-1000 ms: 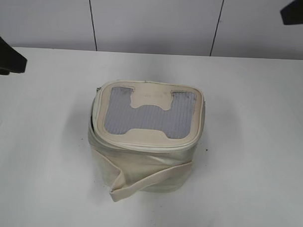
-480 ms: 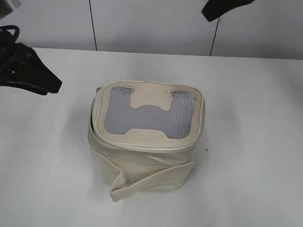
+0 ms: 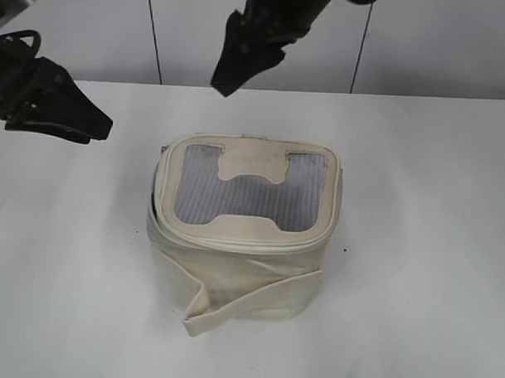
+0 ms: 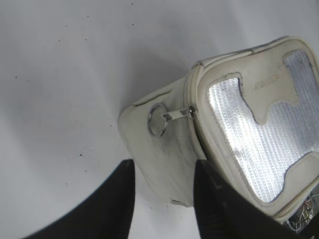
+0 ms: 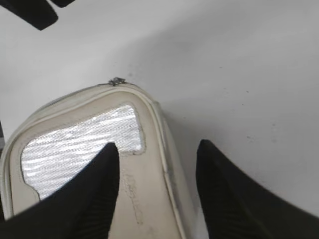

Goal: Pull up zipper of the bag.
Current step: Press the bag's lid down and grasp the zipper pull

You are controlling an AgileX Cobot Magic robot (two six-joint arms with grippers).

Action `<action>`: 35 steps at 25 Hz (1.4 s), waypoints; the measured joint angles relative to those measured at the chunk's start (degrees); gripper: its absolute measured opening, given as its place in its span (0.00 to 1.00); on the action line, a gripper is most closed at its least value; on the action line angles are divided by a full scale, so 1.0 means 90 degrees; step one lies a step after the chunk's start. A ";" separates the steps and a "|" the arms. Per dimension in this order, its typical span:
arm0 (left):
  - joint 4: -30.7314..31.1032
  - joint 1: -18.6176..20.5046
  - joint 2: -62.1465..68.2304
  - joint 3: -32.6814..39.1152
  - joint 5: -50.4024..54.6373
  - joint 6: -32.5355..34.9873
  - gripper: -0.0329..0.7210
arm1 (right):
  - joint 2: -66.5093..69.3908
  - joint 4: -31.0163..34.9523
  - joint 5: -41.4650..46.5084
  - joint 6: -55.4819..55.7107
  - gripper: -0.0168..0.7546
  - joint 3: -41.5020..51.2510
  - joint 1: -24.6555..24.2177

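Note:
The cream boxy bag [image 3: 237,263] stands mid-table, its grey mesh top with an H-shaped patch facing up. The cream zipper [image 3: 157,190] runs round the lid edge. In the left wrist view a silver slider with a ring pull [image 4: 158,119] hangs at the bag's [image 4: 169,154] corner. In the right wrist view a small slider [image 5: 117,81] sits at the bag's [image 5: 149,199] far rim. My left gripper [image 3: 101,127] [image 4: 163,167] is open, left of the bag, apart from it. My right gripper [image 3: 225,80] [image 5: 157,149] is open, hanging above the bag's back edge.
The white table [image 3: 425,245] spreads around the bag. A loose cream strap [image 3: 232,304] hangs across the bag's front and ends on the table. A white panelled wall [image 3: 258,40] stands behind the table.
My right arm swung left and down, from the upper right corner to above the bag's back edge. My left gripper came in from the left edge toward the bag. The bag stayed still.

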 joint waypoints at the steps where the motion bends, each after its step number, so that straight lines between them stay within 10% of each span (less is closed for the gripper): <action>1: -0.0009 0.0000 0.0043 -0.0044 0.0000 0.0000 0.45 | 0.0098 0.0037 0.0000 -0.0008 0.54 0.0000 0.0074; 21: 0.0320 -0.0595 0.0345 -0.0401 0.0173 0.0007 0.46 | 0.1068 0.0560 0.0014 -0.0422 0.53 -0.0056 0.0181; 35: 0.0396 -0.0595 0.0345 -0.0401 0.0173 0.0013 0.46 | 0.1274 0.0433 0.0014 -0.0422 0.25 -0.0085 0.0183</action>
